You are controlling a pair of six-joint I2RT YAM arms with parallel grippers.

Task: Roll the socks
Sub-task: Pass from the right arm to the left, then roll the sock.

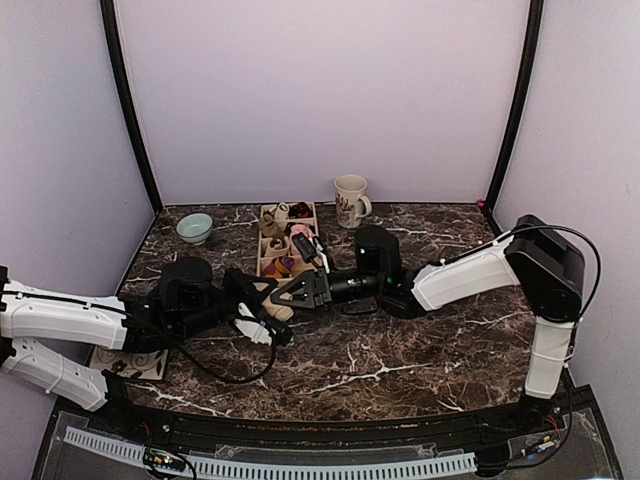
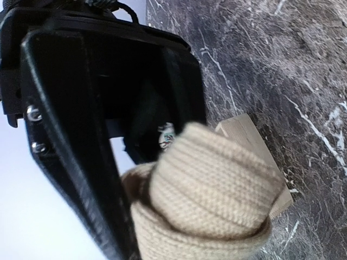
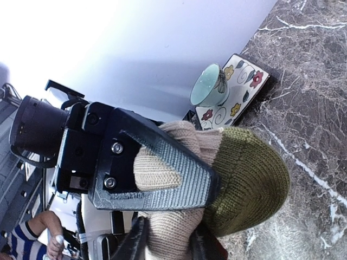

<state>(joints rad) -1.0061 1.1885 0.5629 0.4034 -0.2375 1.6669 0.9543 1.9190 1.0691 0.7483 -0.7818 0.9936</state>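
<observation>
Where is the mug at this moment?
In the top view the mug stands at the back edge of the table, slightly right of centre, just right of the wooden box.

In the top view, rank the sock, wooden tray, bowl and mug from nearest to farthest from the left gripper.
From the left gripper:
1. The sock, right at its fingertips.
2. The wooden tray, just behind it.
3. The bowl, back left.
4. The mug, at the back, right of the tray.

Backdrop: plain pale lavender wall panels (image 1: 320, 100), joined by black vertical corner posts (image 1: 130, 110). Furniture: dark brown marble-patterned tabletop with white veins (image 1: 430, 350). Lighting: even, diffuse.
</observation>
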